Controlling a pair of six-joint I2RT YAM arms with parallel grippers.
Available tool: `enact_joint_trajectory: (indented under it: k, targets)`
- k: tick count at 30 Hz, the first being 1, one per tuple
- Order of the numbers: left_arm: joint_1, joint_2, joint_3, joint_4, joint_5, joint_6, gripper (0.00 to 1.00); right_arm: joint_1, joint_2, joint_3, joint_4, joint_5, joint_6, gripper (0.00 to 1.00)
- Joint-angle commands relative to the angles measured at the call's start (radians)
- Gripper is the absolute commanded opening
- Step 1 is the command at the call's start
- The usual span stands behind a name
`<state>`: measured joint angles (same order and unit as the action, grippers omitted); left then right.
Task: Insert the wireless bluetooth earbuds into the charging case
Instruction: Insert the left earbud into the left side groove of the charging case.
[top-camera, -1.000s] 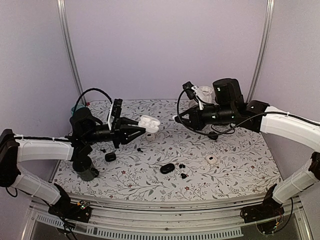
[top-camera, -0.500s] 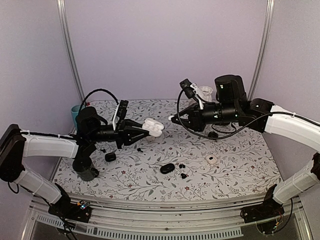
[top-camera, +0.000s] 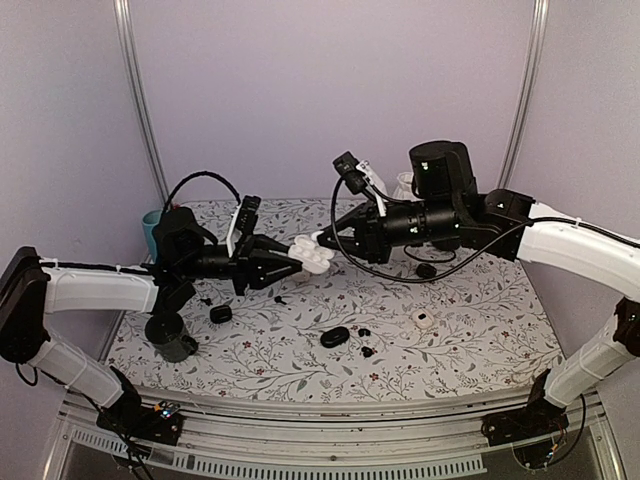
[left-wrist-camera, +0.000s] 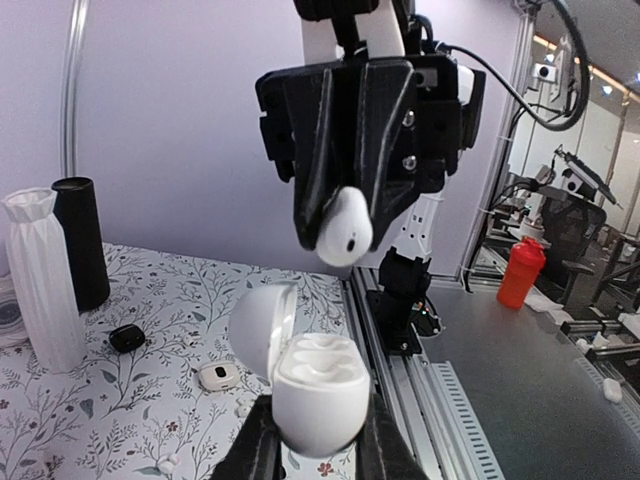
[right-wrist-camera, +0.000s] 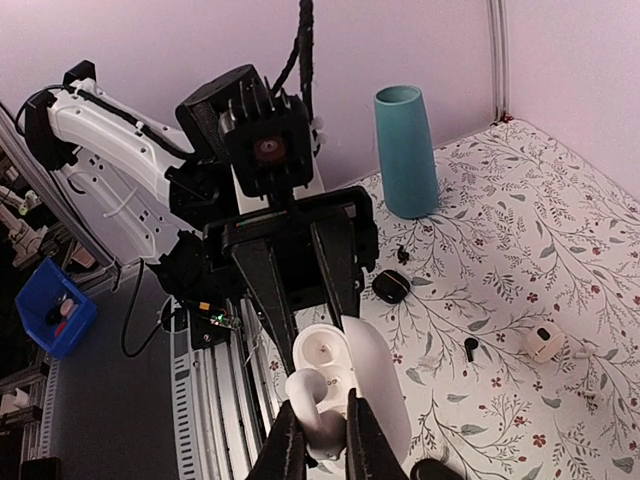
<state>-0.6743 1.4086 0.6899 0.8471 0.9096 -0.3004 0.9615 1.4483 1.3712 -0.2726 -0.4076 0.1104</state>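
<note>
One white earbud (left-wrist-camera: 345, 226) sits pinched between the fingers of the right gripper (top-camera: 323, 239), hanging just above the open mouth of the charging case (left-wrist-camera: 312, 392), with a narrow gap between them. On the other side the left gripper (top-camera: 297, 259) is clamped on the case's lower shell from both sides, with the lid (left-wrist-camera: 262, 330) tipped back. The two meet in mid-air over the middle of the flowered table (top-camera: 480, 340), well clear of its edges and of the back wall. On the table below, well apart from both grippers, lie a black case (top-camera: 335, 337), small black buds (top-camera: 368, 351) just beside it, and a small white case (top-camera: 423, 318) further right
</note>
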Motion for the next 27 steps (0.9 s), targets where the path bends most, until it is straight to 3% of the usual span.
enact_joint_trajectory:
  k: [1, 27]
  targets:
    - [-0.022, 0.008, 0.032, 0.0, 0.039, -0.01, 0.0, 0.035, 0.045, 0.054, -0.021, 0.009, -0.033, 0.06]
    - [-0.051, -0.018, 0.04, -0.004, 0.034, -0.012, 0.0, 0.079, 0.115, 0.102, -0.127, 0.124, -0.079, 0.07]
